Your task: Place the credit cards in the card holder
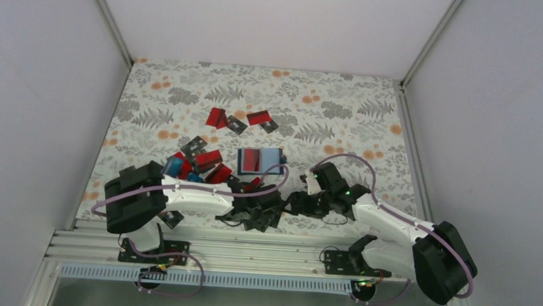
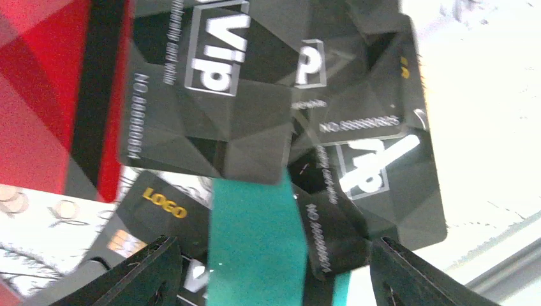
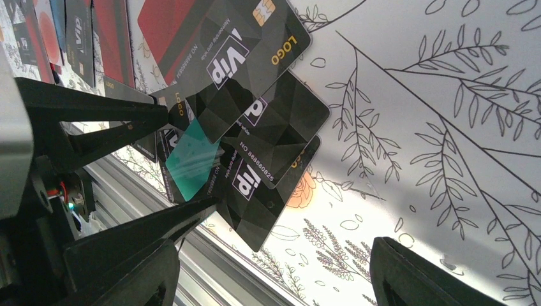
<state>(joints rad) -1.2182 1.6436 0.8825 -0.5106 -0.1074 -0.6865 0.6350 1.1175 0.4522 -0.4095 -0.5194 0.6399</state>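
The left gripper (image 2: 273, 245), spread, straddles a fan of thin black and teal credit cards (image 2: 210, 95) at the near edge of the floral tabletop (image 1: 341, 107). The right gripper (image 3: 274, 248) beside it is spread and empty. The dark navy folding card holder (image 1: 260, 159) lies open farther in with one red card (image 1: 251, 160) in it. Most cards lie outside.

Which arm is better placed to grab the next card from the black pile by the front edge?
Left arm: its open jaws straddle the teal card among the black cards; the right arm, jaws open too, sits beside them.
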